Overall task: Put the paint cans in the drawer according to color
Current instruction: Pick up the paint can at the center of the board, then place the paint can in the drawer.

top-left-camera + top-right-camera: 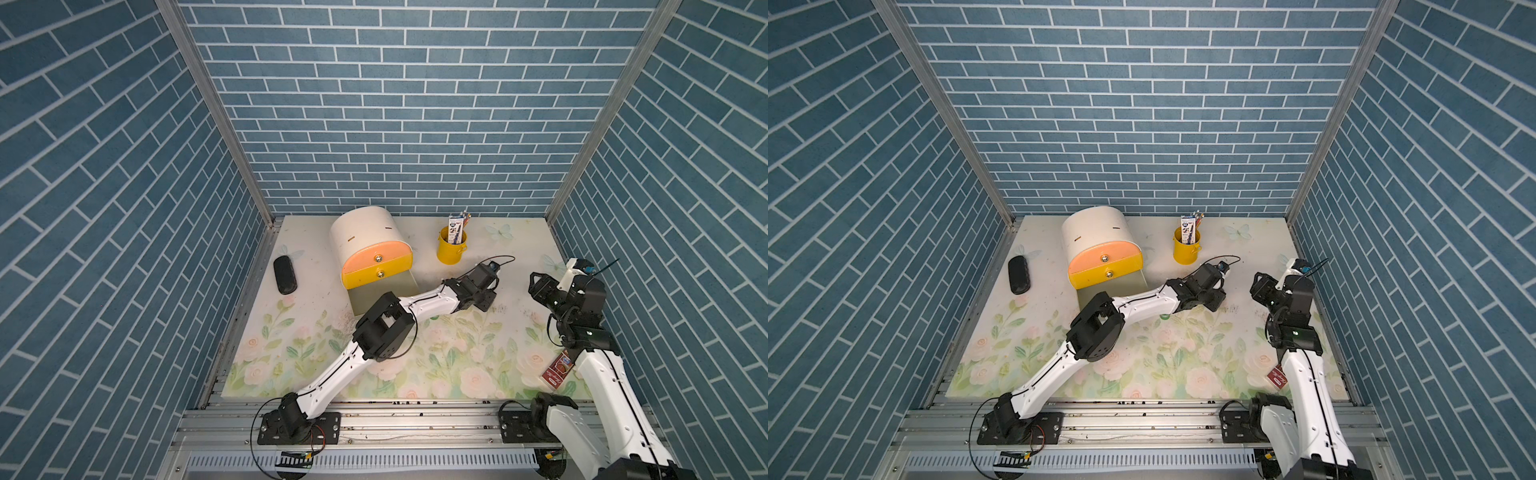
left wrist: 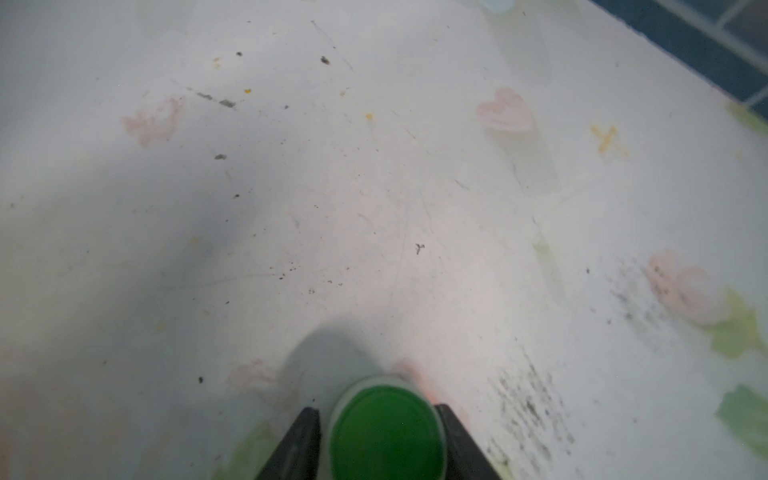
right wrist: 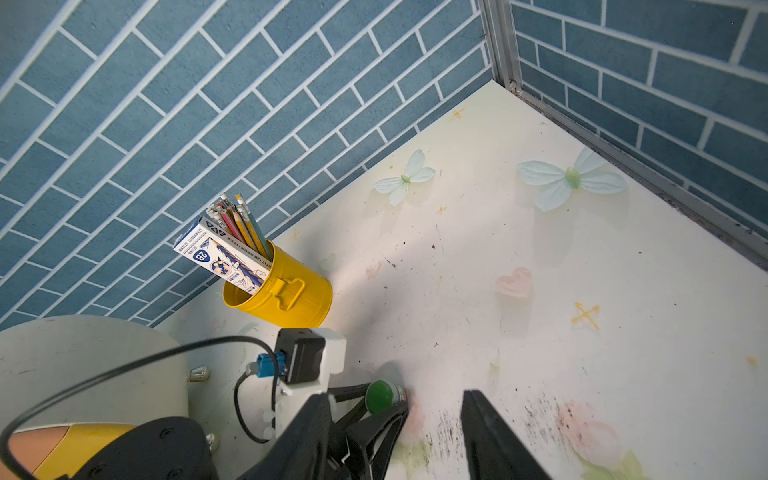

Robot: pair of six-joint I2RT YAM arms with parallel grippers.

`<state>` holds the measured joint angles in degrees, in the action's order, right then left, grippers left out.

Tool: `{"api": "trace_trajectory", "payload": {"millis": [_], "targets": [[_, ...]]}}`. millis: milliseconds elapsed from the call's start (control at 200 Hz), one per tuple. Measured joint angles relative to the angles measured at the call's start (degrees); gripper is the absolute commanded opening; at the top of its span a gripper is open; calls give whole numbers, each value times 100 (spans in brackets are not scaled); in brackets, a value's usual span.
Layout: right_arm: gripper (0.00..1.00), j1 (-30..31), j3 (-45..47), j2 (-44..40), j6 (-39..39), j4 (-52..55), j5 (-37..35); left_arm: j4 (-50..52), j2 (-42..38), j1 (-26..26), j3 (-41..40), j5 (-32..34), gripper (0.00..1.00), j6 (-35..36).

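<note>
Floral tabletop [image 2: 374, 187], green-lidded paint can [image 2: 386, 432] upright, clamped in left pincer [image 2: 378, 411]

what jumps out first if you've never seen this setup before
The cream arch-topped cabinet at the back of the floral table catches the eye first, with its peach and yellow drawer fronts and its bottom drawer pulled out, next to a bright yellow bucket. Then comes the left gripper, stretched across mid-table and shut on a green-lidded paint can.
</note>
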<state>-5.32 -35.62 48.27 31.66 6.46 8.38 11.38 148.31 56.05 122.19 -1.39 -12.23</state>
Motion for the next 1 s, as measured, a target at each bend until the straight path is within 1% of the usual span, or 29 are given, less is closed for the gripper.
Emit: {"api": "trace_trajectory", "payload": {"millis": [55,120,270,415,555,625,770,870,1000], "targets": [[55,0,0,-7,0,0,4,-33,-11,-2,-26,-2,26,48],[54,0,0,-24,-2,0,15,-109,-87,-4,-177,2,25,70],[52,0,0,-136,-57,0,55,-197,-691,-4,-973,28,25,122],[51,2,24,-264,-98,-83,256,-262,-1725,-4,-1799,201,25,203],[51,138,267,-470,-162,-343,435,-352,-3021,-20,-2503,531,25,267],[51,317,389,-533,-197,-452,476,-363,-3613,-46,-2820,708,25,271],[51,1043,562,-483,-267,-702,380,-485,-4699,-170,-3821,1115,25,243],[51,1493,623,-354,-319,-863,273,-474,-5136,-260,-4461,1342,24,190],[51,1904,708,-164,-345,-1032,81,-424,-5416,-330,-5130,1550,24,87]]}}
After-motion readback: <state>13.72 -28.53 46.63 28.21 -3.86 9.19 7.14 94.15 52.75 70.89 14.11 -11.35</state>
